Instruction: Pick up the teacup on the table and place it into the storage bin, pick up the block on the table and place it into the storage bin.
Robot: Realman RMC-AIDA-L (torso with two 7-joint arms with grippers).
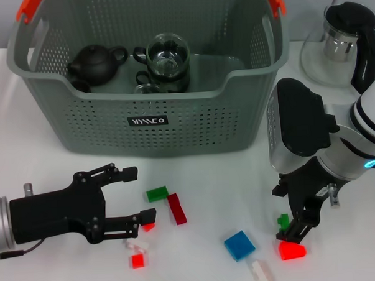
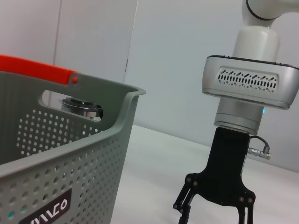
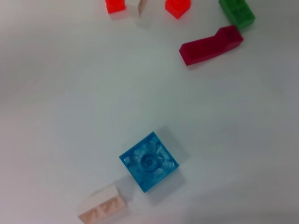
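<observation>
A: Which arm is nearer a block?

B: The right gripper (image 1: pixel 297 226), lower right of the head view. Its fingers are spread and point down over a small green block (image 1: pixel 282 221); a red block sits just beside them.

A: And the left?

B: The left gripper (image 1: pixel 132 194) is spread too, lying level at lower left, with a small red block (image 1: pixel 148 227) at its lower fingertip.

A: Where's the bin?

B: The storage bin (image 1: pixel 148 121) is at upper centre, well above both. The teacups (image 1: pixel 167 57) are already inside it, beside a dark teapot (image 1: pixel 96 62).
</observation>
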